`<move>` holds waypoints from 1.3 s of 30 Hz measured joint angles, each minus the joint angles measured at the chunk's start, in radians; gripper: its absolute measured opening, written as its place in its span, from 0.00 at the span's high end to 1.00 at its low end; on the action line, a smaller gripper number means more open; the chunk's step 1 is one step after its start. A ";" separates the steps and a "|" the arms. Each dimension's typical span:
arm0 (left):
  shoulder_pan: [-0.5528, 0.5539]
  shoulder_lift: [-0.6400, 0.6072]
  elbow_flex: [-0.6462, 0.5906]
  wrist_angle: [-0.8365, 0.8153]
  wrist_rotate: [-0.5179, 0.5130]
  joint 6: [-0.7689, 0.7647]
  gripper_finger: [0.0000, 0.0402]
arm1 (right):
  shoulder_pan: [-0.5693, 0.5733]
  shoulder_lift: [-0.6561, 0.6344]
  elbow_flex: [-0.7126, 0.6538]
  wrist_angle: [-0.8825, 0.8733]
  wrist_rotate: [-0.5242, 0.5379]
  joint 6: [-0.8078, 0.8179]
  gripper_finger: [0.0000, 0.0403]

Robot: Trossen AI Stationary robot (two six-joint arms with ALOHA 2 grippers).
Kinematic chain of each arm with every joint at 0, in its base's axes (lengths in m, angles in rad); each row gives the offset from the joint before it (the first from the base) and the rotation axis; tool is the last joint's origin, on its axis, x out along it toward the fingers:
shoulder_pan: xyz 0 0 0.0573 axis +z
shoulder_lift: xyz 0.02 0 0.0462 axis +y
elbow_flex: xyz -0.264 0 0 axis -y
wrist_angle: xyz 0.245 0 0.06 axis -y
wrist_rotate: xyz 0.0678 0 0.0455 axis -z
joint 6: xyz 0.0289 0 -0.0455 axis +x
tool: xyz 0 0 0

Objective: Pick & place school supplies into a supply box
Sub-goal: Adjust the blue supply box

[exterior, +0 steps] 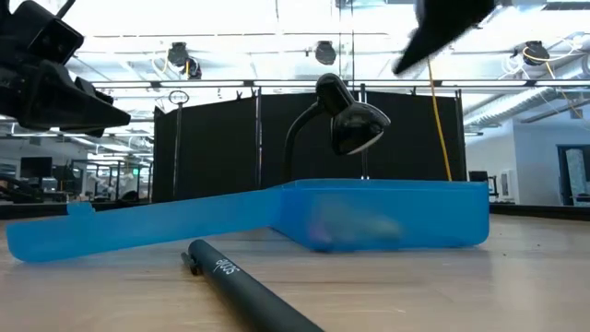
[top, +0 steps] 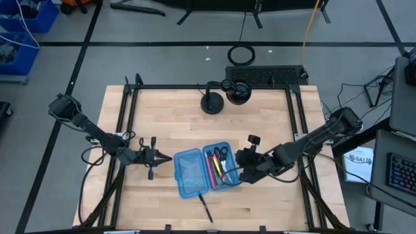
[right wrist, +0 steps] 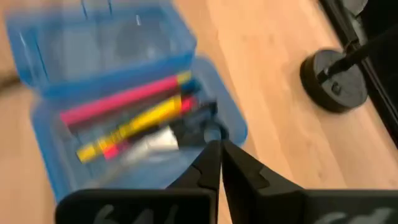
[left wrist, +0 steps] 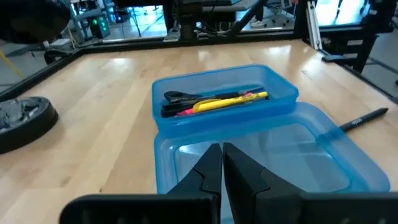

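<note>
The supply box (top: 201,170) lies open on the table's middle, a translucent blue case with two halves. Its right half (right wrist: 137,124) holds pink and yellow pens (left wrist: 230,101) and small scissors (top: 221,154). Its left half (left wrist: 267,155) shows nothing inside. A black pen (top: 206,209) lies on the table near the box's front edge and shows close up in the low view (exterior: 249,290). My right gripper (top: 235,170) hovers shut over the right half's outer edge, with nothing between its fingers (right wrist: 219,155). My left gripper (top: 162,158) waits shut just left of the box (left wrist: 222,163).
A black desk lamp (top: 224,94) with a round base (top: 212,103) stands at the table's far middle. Black frame rails (top: 130,117) run along the table's left and right sides. Bare wood lies in front of and behind the box.
</note>
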 joint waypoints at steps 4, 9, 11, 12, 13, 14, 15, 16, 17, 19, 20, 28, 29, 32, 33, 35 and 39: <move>0.000 0.000 0.000 0.004 -0.001 -0.074 0.95 | 0.004 0.001 -0.097 -0.004 -0.003 -0.017 0.99; 0.000 0.002 0.000 0.003 -0.001 -0.206 0.95 | -0.007 -0.016 -0.228 -0.004 0.084 0.019 1.00; 0.000 0.002 0.000 0.004 -0.001 -0.262 0.95 | -0.026 -0.036 -0.279 0.023 0.129 -0.003 1.00; 0.000 0.002 0.000 0.004 -0.001 -0.285 0.95 | -0.039 -0.051 -0.309 0.045 0.143 -0.018 1.00; 0.000 0.002 0.000 0.004 -0.001 -0.302 0.95 | -0.054 -0.068 -0.336 0.078 0.147 -0.041 1.00; 0.000 0.002 0.000 0.004 -0.001 -0.314 0.95 | -0.072 -0.086 -0.361 0.117 0.130 -0.073 1.00; 0.000 0.003 0.000 0.003 -0.001 -0.321 0.95 | -0.090 -0.103 -0.383 0.169 0.091 -0.103 1.00; 0.000 0.003 0.000 0.003 -0.001 -0.328 0.95 | -0.103 -0.119 -0.403 0.224 0.046 -0.129 1.00; 0.000 0.003 0.000 0.003 -0.001 -0.331 0.95 | -0.109 -0.132 -0.419 0.264 -0.001 -0.150 1.00; 0.000 0.003 0.000 -0.005 -0.001 -0.333 0.95 | -0.099 -0.152 -0.430 0.292 -0.092 -0.169 1.00; 0.000 0.003 0.000 -0.008 -0.001 -0.333 0.95 | -0.085 -0.160 -0.429 0.300 -0.124 -0.170 1.00; 0.000 0.003 0.000 -0.058 -0.021 -0.332 0.95 | 0.123 -0.173 -0.429 0.389 -0.277 -0.158 1.00; 0.000 0.003 0.000 -0.061 -0.031 -0.333 0.95 | 0.142 -0.159 -0.429 0.431 -0.295 -0.162 1.00; 0.000 0.003 0.000 -0.059 -0.069 -0.332 0.95 | 0.183 -0.100 -0.429 0.533 -0.303 -0.166 1.00; 0.000 0.003 0.000 -0.059 -0.083 -0.333 0.95 | 0.192 -0.083 -0.429 0.545 -0.293 -0.166 1.00; 0.000 0.003 0.000 -0.058 -0.091 -0.341 0.95 | 0.200 -0.054 -0.429 0.550 -0.266 -0.164 1.00; -0.004 0.003 0.001 -0.060 -0.041 -0.368 0.95 | 0.198 -0.031 -0.429 0.544 -0.239 -0.158 1.00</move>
